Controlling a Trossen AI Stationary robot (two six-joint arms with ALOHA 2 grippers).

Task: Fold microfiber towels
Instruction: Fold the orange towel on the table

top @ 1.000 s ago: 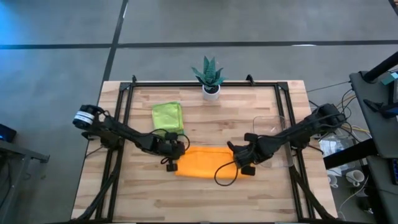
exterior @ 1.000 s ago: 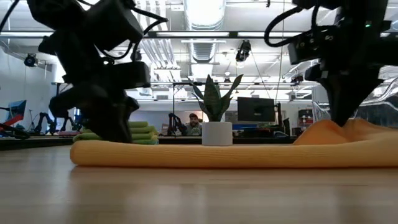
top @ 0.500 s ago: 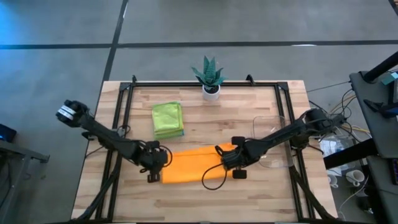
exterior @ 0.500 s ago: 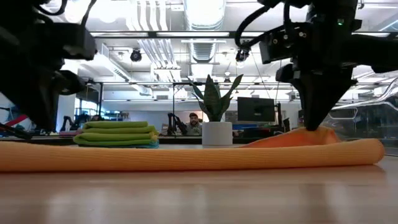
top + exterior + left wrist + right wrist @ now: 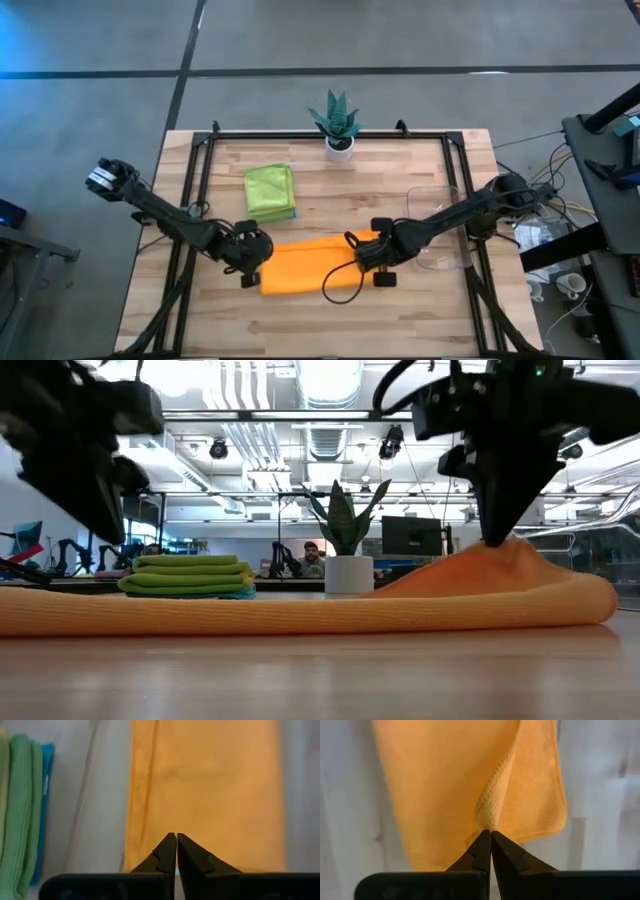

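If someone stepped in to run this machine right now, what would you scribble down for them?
Right gripper: fingers shut, pinching a raised ridge of the orange towel near its right end.
Left gripper: fingers shut, above the orange towel's left end; no cloth seen between them.
Done: a folded stack of lime green towels with a blue one beneath, behind the left arm.
Left: the orange towel lies as a long band, its folding unfinished.

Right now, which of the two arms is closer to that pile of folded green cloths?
The left. Its gripper sits just in front of the green stack, at the orange towel's left end. The right gripper pinches the towel's far end.
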